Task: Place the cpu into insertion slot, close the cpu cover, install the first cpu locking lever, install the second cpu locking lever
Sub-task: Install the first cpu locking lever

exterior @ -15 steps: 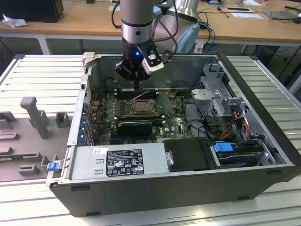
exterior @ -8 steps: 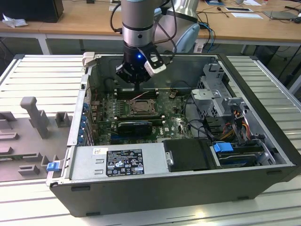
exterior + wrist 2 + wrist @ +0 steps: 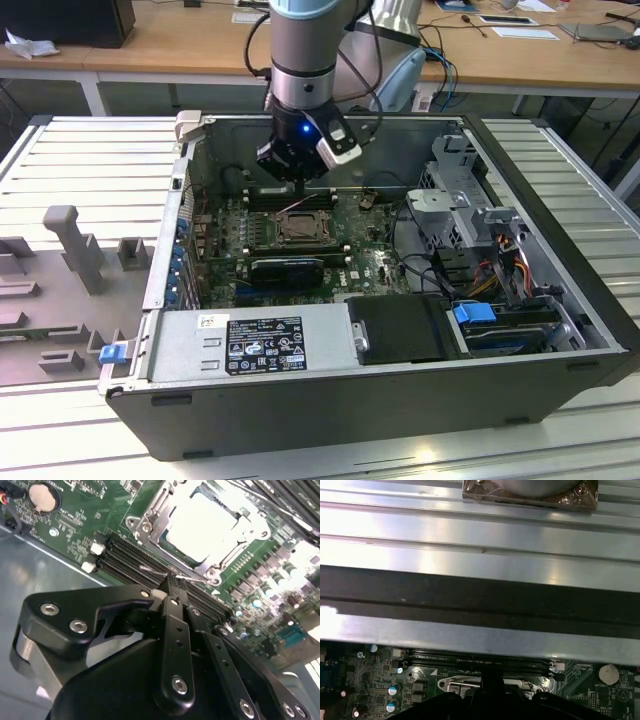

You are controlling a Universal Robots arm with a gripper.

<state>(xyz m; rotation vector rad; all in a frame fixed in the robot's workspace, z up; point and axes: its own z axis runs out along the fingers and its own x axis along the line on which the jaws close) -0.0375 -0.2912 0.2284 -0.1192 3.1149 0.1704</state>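
End effector [image 3: 172, 587] fingers pressed together, tips hiding part of a thin wire lever beside the insertion slot [image 3: 202, 522], upper centre-right. Cpu [image 3: 200, 525] glared out inside. Black memory slots [image 3: 135, 562] alongside.

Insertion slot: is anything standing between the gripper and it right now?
Nothing visible does. The gripper hangs just beside the insertion slot, above the black memory slots. The cpu already lies in the slot.
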